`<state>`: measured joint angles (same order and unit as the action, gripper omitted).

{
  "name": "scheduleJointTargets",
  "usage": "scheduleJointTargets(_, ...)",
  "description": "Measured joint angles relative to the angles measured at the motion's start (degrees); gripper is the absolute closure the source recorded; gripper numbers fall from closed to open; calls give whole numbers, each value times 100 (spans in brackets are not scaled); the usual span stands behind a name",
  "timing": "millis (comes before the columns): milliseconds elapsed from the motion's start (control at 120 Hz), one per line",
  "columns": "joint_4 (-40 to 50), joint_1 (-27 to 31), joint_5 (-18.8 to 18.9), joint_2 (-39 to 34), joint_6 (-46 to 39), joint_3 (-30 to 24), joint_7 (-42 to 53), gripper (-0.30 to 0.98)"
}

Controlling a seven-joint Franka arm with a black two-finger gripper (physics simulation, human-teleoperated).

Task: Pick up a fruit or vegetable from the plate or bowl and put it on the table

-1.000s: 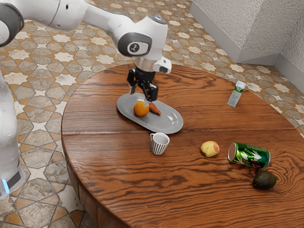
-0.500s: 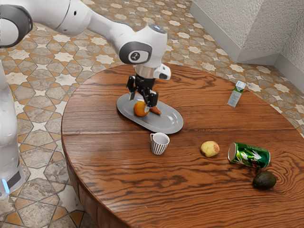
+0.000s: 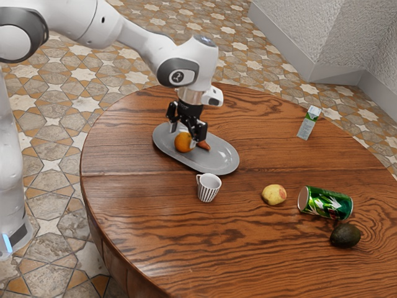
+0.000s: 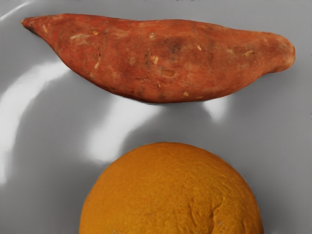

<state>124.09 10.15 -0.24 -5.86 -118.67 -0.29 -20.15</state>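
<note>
Where your gripper [image 3: 183,137] hangs: low over the plate [image 3: 217,167], right at the orange [image 3: 182,144].
Grip: you cannot tell from these views whether it has hold of the orange or is merely around it.
Orange: on the plate, toward its end at the exterior view's left; your wrist view has its rounded top.
Sweet potato [image 4: 165,58]: lying on the plate beside the orange, with a strip of bare grey between the two.
Striped mug [image 3: 208,189]: upright on the table [image 3: 149,217], just off the plate, its handle toward the exterior view's left.
Yellowish, red-blushed produce [image 3: 273,194]: on the table, between the mug and the green can [image 3: 326,203].
Green can: on its side, near the dark avocado [image 3: 345,235].
Carton [image 3: 308,123]: on the table, well apart from your plate, toward the exterior view's right.
</note>
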Motion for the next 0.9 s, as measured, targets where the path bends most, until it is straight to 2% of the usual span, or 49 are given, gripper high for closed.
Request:
scheduleJointTargets(317,-102,0,-11,355,-117,-2,-11,0)
scheduleJointTargets(467,-102,-14,-13,373,-169,-21,-36,27)
scheduleJointTargets(583,-140,-33,19,337,-181,-32,-63,33)
scheduleJointTargets(800,-1304,-55,88,307,338,23,-78,35)
scheduleJointTargets(900,-2308,-109,117,490,813,195,-58,35)
